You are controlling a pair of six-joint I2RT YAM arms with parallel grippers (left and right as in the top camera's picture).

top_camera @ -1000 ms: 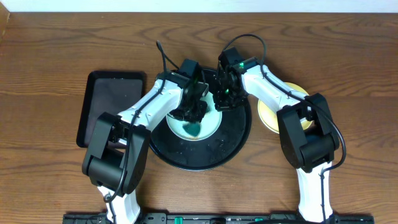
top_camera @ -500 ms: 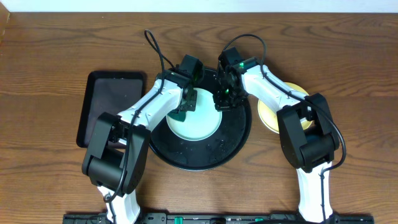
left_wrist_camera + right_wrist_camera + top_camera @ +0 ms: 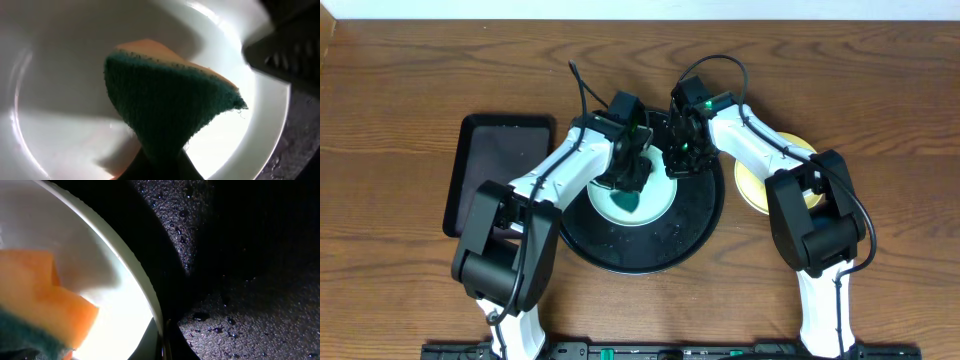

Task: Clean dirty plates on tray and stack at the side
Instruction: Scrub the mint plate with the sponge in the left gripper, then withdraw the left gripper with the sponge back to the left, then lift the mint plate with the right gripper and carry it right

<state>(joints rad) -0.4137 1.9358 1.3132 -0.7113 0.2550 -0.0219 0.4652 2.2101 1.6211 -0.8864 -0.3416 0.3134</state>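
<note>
left gripper [image 3: 630,180] clamps a green-orange sponge [image 3: 165,107] on the pale mint round plate [image 3: 658,203]; right gripper [image 3: 674,166] at its 2 o'clock rim, opening unclear.

a robot lab bench: two robot arms [image 3: 560,170] mounted at a wooden table [image 3: 880,90] by a white wall [image 3: 640,8].

Over the far half of the round tray [image 3: 642,263], the left claw [image 3: 632,184], sponge [image 3: 631,206] in its grip, and the right claw [image 3: 674,168] crowd the mint plate [image 3: 661,201] — no way in from above. The tray's near rim lies open; a rectangular tray [image 3: 495,170] blocks the surface [image 3: 400,100] left, a yellow plate [image 3: 752,190] right.
</note>
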